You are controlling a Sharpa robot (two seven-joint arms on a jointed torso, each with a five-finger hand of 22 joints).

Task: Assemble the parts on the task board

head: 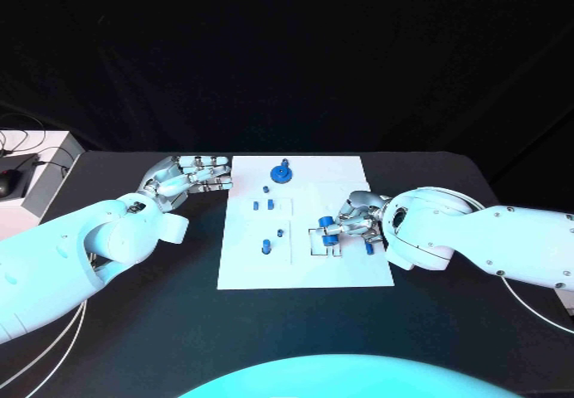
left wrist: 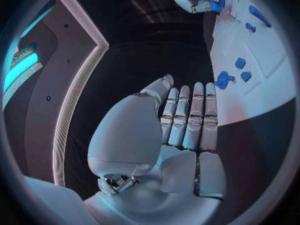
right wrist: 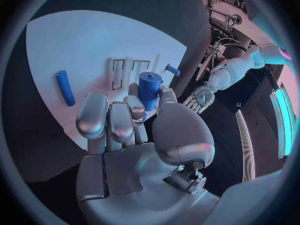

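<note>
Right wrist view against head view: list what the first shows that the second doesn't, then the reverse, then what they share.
Right wrist view alone: the blue cylindrical part stands clear between the right hand's fingers, upright above the palm; in the head view the hand's own fingers partly cover it.

Head view alone: the whole task board with its outline, the blue round part with a stem near its far edge, and the small blue parts toward its left side.

Both: the right hand, the white board, and the left hand, empty, at the board's left edge.

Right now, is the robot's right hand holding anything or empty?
Holding. The right hand grips a blue part between its fingers, above the task board.
</note>
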